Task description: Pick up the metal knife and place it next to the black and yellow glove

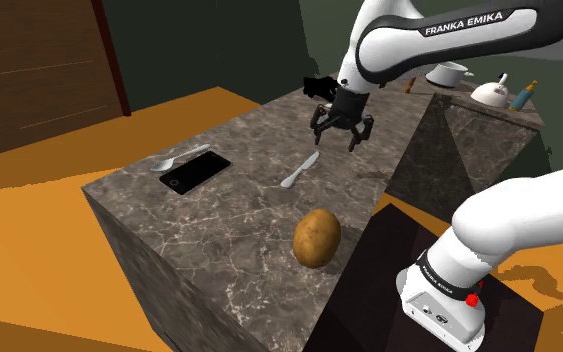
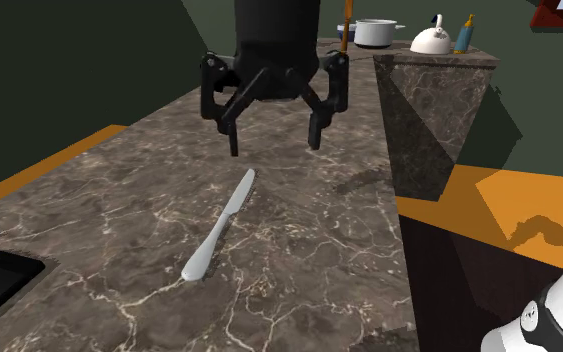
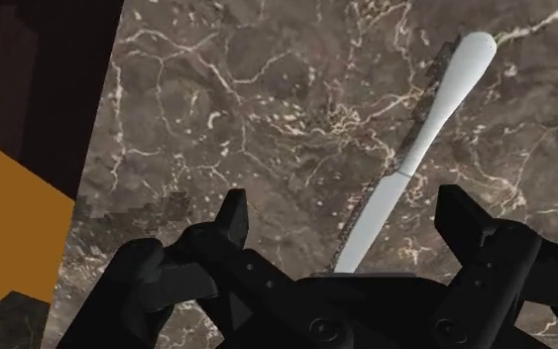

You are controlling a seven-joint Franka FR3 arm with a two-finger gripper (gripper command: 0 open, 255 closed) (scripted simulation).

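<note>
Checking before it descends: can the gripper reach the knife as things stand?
Probably yes. The open gripper hangs above the knife, which lies flat on bare counter; the potato and phone sit well aside.

Bare bench (image 1: 239, 215) on every side of the knife (image 1: 299, 172). Clear air under the spread claw (image 1: 341, 130), hanging just above the blade end. Not blocked on the shoulder view's right: the marbled counter there stands well away from the claw. Well apart from the knife: potato (image 1: 316, 237) toward the stand (image 1: 369, 290), phone (image 1: 195, 171) and spoon (image 1: 174, 159) toward the shoulder view's left.
</note>
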